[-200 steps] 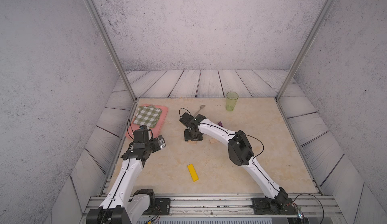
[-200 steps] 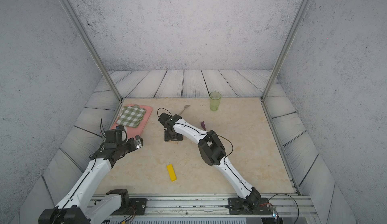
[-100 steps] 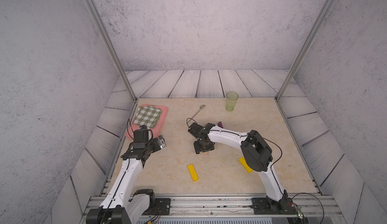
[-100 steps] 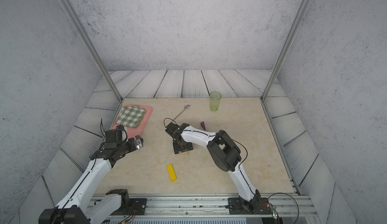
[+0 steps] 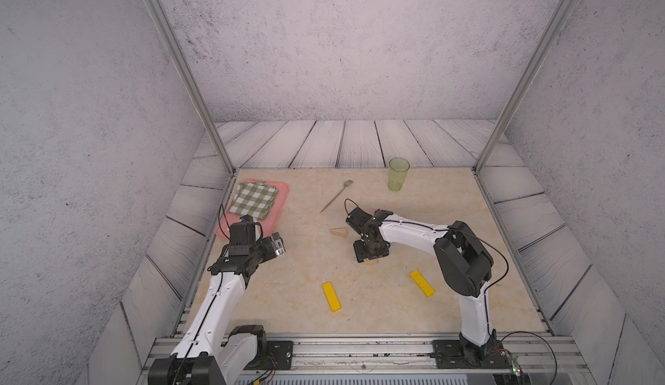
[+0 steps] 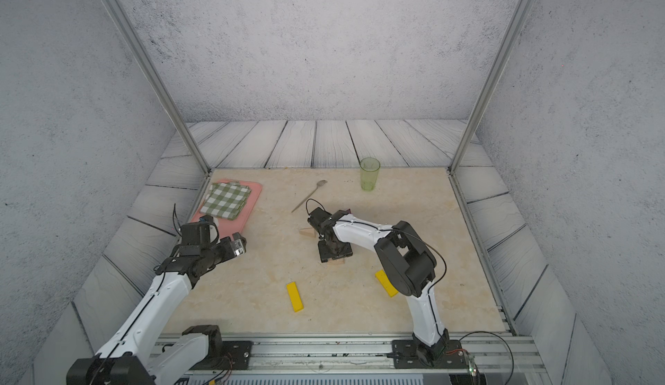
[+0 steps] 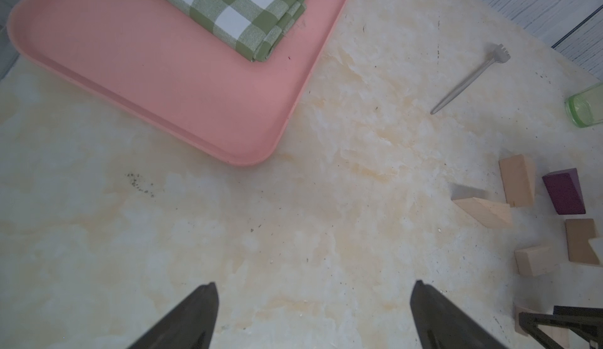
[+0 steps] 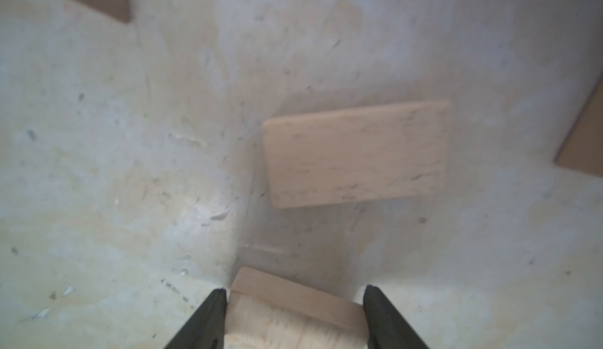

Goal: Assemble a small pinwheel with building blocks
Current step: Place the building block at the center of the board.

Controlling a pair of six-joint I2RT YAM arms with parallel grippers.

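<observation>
Pulled back toward the robot from a second ago, the right gripper (image 5: 370, 253) hangs low over the middle of the marbled table (image 5: 360, 314). Its jaws are clamped on the two sides of a pale wooden block (image 8: 293, 311). The frames do not show whether that block touches the surface. The arm's retreat uncovers a second yellow bar (image 5: 422, 283), which lies near the right arm's elbow. The first yellow bar (image 5: 331, 296) lies flat nearer the front edge, well apart from it.

In the right wrist view, a pale wooden rectangle (image 8: 355, 154) lies flat just ahead of the held block, not touching it. The other building blocks sit loose around the gripper. A wooden wedge (image 5: 339, 232) lies just to its far left, and a purple wedge (image 7: 564, 192) stands among more pale blocks in the left wrist view.

At the table's left side, the left gripper (image 7: 313, 285) has not moved. Its jaws are spread wide and empty above bare table, beside a pink tray (image 5: 280, 199) that carries a folded green-checked cloth (image 5: 254, 199). Toward the back lie a thin metal utensil (image 5: 336, 196) and an upright translucent green cup (image 5: 398, 173).
</observation>
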